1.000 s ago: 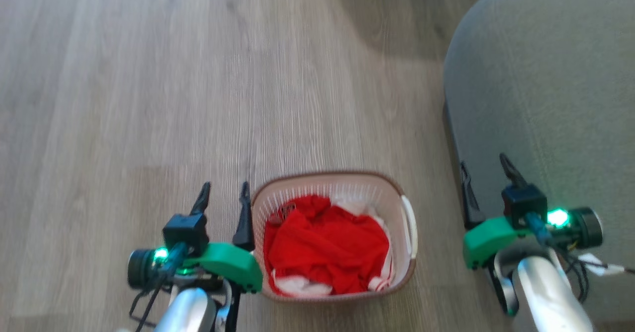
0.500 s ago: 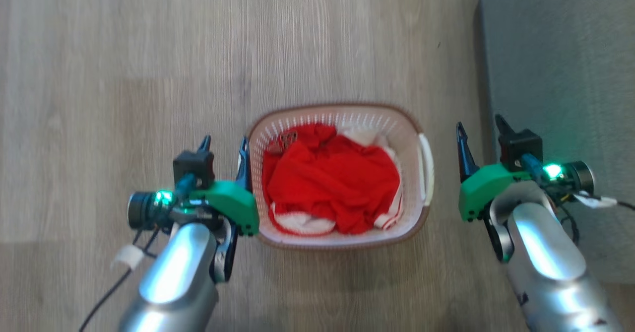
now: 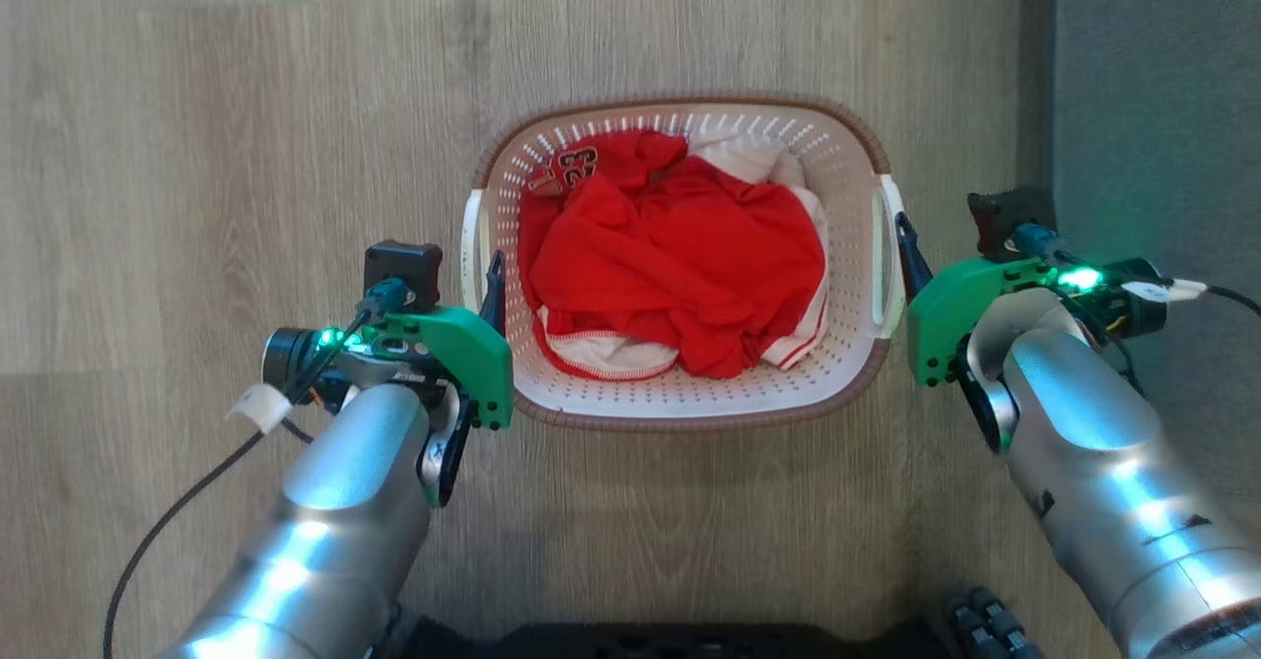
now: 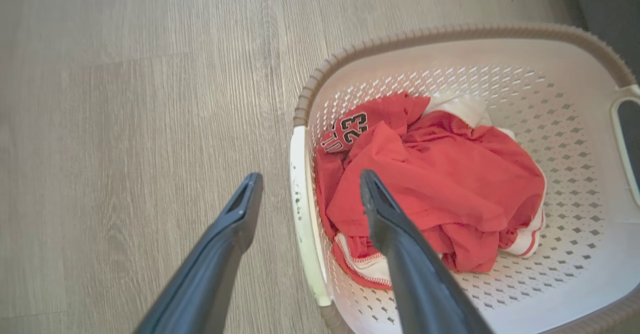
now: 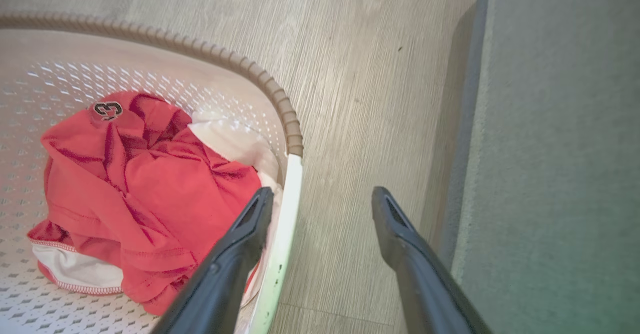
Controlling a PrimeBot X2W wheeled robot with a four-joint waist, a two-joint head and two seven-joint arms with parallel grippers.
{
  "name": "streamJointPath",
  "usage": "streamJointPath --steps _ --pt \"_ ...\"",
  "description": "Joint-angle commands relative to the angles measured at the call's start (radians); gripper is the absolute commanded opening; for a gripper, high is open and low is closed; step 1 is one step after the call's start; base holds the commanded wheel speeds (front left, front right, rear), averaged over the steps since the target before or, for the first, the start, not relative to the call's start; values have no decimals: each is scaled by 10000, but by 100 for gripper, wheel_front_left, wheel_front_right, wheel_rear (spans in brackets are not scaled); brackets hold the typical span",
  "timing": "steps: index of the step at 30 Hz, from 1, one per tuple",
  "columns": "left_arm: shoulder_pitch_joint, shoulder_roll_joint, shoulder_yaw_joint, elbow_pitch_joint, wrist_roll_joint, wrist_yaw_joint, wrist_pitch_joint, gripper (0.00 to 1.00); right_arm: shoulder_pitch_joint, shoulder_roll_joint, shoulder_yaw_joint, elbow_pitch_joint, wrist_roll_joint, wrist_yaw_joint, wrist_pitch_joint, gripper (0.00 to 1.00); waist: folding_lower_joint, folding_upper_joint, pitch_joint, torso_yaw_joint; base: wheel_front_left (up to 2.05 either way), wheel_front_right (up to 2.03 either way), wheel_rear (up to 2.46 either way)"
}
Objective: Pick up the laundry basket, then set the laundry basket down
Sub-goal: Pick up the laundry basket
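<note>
On the wood floor (image 3: 197, 147) between the arms, the laundry basket (image 3: 690, 413) sits with the left gripper (image 4: 310, 176) and right gripper (image 5: 322, 193) spread wide, each astride a white handle (image 4: 301, 214), seemingly not touching, so uneven closing could snag the red jersey (image 3: 680, 265) or tip the load.

Setting: home living space. Evidence: wood-look plank floor (image 3: 246, 98); basket (image 3: 690, 403) holding a crumpled red jersey (image 3: 680, 265) and white clothes (image 3: 749, 159); grey fabric-covered piece (image 3: 1153, 78) at the floor's right edge, type unclear.
</note>
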Motion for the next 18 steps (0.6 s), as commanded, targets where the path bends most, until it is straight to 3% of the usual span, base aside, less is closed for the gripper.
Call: streamJointPath --steps 1,10,18 --pt "-110 149 25 96 -199 -39 -95 100 176 89 389 45 190 69 -40 100 -2 1 253 23 0 0 0" --pt "-949 149 -979 938 -991 -253 -95 100 -473 16 1349 476 1591 69 481 100 -2 1 860 122 0 0 0" --pt "-1643 149 -2085 1633 -1762 -696 32 100 -924 -215 2305 424 2681 69 1068 100 -2 1 1308 145 0 0 0"
